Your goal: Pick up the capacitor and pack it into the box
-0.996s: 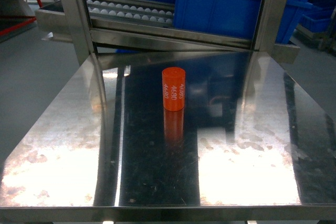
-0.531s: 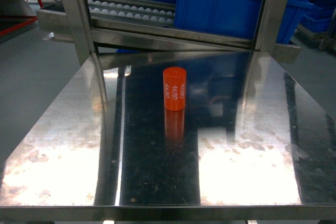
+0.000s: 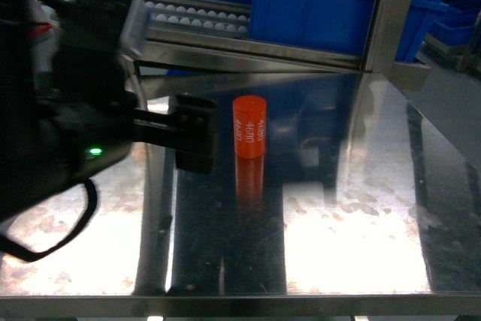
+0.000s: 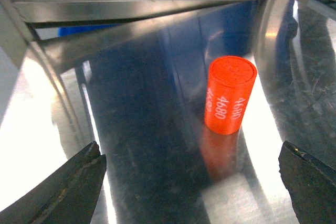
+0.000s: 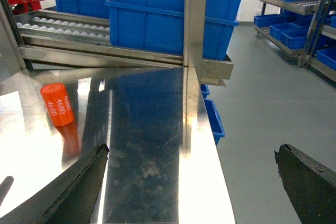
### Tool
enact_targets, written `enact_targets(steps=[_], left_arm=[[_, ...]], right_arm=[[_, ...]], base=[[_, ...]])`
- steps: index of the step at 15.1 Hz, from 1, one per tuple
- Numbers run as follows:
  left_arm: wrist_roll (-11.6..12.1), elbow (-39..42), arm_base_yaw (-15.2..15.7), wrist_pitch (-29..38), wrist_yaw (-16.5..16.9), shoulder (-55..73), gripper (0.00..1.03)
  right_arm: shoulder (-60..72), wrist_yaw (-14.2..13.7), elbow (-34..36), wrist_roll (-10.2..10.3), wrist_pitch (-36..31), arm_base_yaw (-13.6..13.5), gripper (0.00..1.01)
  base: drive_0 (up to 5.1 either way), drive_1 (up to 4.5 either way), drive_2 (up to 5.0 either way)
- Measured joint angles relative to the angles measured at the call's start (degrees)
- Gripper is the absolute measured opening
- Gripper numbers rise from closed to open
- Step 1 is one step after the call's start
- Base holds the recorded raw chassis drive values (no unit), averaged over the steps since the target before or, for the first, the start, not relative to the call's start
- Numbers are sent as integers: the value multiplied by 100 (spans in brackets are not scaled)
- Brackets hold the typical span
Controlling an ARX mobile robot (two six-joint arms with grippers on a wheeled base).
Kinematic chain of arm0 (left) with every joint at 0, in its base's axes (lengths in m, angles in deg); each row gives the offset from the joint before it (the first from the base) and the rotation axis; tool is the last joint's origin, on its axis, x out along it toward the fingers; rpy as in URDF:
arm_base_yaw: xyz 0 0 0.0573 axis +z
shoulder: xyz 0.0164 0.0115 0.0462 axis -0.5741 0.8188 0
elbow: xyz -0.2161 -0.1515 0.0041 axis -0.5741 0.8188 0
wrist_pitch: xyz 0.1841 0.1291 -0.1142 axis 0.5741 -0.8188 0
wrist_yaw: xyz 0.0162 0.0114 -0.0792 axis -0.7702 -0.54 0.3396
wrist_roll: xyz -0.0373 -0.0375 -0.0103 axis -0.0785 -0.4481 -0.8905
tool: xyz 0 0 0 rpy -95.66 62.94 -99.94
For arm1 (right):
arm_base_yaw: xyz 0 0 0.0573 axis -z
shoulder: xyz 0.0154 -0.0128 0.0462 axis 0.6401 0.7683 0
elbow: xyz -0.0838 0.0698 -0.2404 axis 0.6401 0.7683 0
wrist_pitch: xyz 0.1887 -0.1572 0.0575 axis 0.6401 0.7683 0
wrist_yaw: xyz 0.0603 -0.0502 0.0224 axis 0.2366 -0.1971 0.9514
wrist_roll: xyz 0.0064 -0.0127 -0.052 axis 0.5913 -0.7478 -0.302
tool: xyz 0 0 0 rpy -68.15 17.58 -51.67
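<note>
Gaping wide, left gripper (image 4: 191, 182) jaws empty, near upright capacitor (image 4: 229, 95), right gripper (image 5: 191, 182) jaws seemingly spread too

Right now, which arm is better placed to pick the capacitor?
Left. The left gripper is open beside the upright capacitor, which sits ahead between its fingers in the left wrist view. The right gripper is open over the table edge, farther away.

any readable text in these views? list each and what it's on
"4680", printed three times in white down the side of the orange capacitor, standing upright on the steel table.
No other text is visible; the blue bins show no labels.
</note>
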State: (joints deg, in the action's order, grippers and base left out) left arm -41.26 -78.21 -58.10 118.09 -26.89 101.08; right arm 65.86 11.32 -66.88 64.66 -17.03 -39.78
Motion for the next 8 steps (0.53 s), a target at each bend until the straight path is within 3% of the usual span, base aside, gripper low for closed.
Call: enact_targets(steps=[4,8], left_arm=[[-225,-1858,-267,-540,-26,1604,98],[-396,-3121,-269,-990,-94,2752,98]], right_arm=[[0,0,0,0,0,0,98],[0,0,0,0,-2,0,98]], base=[[0,0,0],[0,0,0]])
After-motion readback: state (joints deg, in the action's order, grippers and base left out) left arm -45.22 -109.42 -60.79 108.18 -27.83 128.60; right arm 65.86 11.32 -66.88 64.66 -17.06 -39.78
